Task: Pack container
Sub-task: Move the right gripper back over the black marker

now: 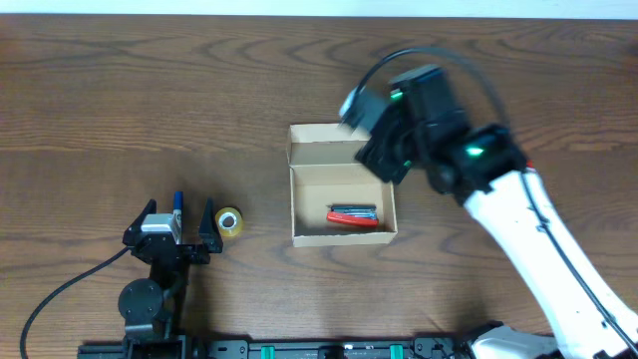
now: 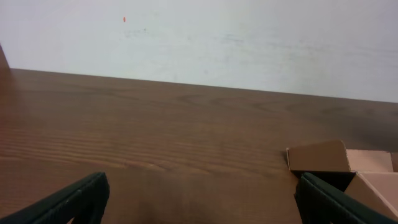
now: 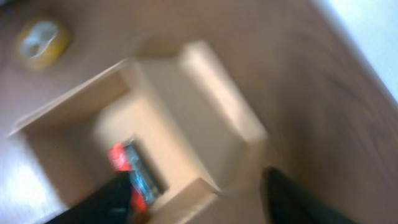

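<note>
Nearest the robot's base, the left end effector [image 1: 179, 217] is held well above the counter [image 1: 120, 100] at the near left, its fingers [image 2: 74, 200] spread wide apart with nothing but bare wood grain between them. Just to its right lies a small yellow roll of tape [image 1: 229, 222], apart from the fingers. Farther in, near the middle of the counter, stands the container [image 1: 339, 189], a tan cardboard box, open, its flap lid [image 1: 324, 150] folded back on the far side. Inside, against the near wall, lies a red and black item [image 1: 352, 216], too small to name. The right arm reaches in from the near right, and the right end effector [image 3: 196, 180] hangs above the container's far right corner. The right wrist view is blurred, yet it shows the dark fingers [image 3: 109, 199] standing apart, gripping nothing, with the box interior below them.
</note>
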Controlling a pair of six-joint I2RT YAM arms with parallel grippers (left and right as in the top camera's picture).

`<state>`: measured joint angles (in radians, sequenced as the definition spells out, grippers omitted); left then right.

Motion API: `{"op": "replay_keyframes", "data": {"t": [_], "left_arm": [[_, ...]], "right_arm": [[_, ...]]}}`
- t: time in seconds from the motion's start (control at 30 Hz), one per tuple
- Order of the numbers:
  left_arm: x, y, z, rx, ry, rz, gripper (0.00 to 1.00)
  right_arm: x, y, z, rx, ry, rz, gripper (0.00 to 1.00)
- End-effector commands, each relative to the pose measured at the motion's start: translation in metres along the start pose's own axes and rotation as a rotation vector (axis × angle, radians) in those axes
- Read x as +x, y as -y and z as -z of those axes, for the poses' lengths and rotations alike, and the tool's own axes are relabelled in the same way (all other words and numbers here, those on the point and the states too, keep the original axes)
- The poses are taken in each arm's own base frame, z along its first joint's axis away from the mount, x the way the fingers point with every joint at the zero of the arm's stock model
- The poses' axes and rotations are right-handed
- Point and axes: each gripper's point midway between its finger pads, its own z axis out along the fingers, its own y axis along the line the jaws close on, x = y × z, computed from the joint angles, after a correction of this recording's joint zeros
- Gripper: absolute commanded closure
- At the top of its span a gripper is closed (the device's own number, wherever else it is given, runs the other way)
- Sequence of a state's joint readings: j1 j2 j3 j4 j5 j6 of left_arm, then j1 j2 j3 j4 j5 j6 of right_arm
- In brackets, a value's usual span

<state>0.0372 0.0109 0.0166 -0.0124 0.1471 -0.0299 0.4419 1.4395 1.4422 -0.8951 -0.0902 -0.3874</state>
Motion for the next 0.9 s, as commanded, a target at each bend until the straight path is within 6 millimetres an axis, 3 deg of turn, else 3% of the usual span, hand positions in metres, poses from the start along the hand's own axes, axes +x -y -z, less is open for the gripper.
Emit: {"op": "replay_keyframes", "data": {"t": [0.0,0.07,0.17,0.27,0.4,0.53,0.7,0.87], "left_arm": [[0.017,0.004,0.000,0.028,-0.056,0.017,0.05],[0.017,0.004,0.000,0.028,-0.057,0.017,0.05],[0.017,0.005,0.000,0.032,-0.057,0.017,0.05],[0.017,0.006,0.000,0.035,-0.057,0.026,0.05],[0.017,0.006,0.000,0.036,-0.057,0.029,0.05],[0.017,0.006,0.000,0.036,-0.057,0.029,0.05],[0.016,0.006,0.000,0.036,-0.057,0.029,0.04],[0.016,0.006,0.000,0.035,-0.057,0.028,0.05]], "right_arm": [[0.032,0.086,0.025,0.353,-0.049,-0.482,0.23],[0.055,0.115,0.043,0.434,-0.083,-0.620,0.12],[0.081,0.142,0.068,0.485,-0.127,-0.715,0.09],[0.105,0.156,0.087,0.448,-0.208,-0.735,0.08],[0.149,0.168,0.089,0.385,-0.384,-0.748,0.05],[0.189,0.183,0.068,0.323,-0.512,-0.789,0.03],[0.214,0.183,0.026,0.225,-0.623,-0.787,0.08],[0.232,0.171,-0.011,0.112,-0.705,-0.798,0.18]]}}
